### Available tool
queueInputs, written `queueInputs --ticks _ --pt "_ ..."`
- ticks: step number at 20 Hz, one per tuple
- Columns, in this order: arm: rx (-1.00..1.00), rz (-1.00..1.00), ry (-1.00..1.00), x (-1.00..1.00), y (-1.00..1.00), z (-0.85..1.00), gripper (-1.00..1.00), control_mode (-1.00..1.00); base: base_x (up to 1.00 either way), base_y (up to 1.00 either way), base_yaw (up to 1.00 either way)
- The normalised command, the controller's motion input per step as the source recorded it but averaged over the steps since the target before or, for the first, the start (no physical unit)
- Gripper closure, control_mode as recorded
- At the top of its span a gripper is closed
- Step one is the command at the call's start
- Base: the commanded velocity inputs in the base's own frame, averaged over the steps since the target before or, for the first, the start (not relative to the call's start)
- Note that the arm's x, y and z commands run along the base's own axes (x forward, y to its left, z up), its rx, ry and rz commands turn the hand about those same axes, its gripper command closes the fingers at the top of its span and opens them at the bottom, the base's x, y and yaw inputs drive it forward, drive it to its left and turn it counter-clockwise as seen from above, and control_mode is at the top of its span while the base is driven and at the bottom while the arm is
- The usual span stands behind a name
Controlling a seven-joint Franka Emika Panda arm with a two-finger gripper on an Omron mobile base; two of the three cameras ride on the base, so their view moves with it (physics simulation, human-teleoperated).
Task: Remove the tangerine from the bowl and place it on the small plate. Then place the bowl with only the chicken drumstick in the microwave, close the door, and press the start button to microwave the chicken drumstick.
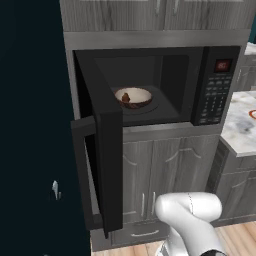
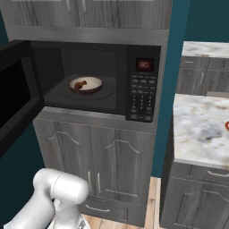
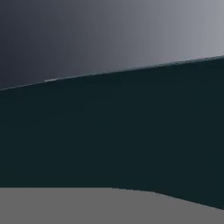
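The bowl (image 1: pixel 133 97) sits inside the microwave (image 1: pixel 165 85) at upper centre, the chicken drumstick (image 1: pixel 125 97) in it. The door (image 1: pixel 100 150) hangs open at left. The gripper, jaws spread wide and empty, should push the door's outer face steadily until it latches. The red display (image 2: pixel 144 64) seems lit, digits unreadable
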Motion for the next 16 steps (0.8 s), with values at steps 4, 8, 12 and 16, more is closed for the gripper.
queueInputs --ticks 4,8,12,16 --pt "-0.13 0.0 0.13 0.93 0.32 -0.29 -1.0 -1.0 0.0 0.0 0.0" --pt "-0.09 0.0 0.0 0.66 0.03 -0.01 -1.0 -1.0 0.0 0.0 0.0" --pt "-0.01 0.0 0.02 0.42 -0.44 0.0 -1.0 -1.0 0.0 0.0 0.0" --pt "0.0 -0.01 0.04 0.13 -0.89 0.01 -1.0 -1.0 0.0 0.0 0.0"
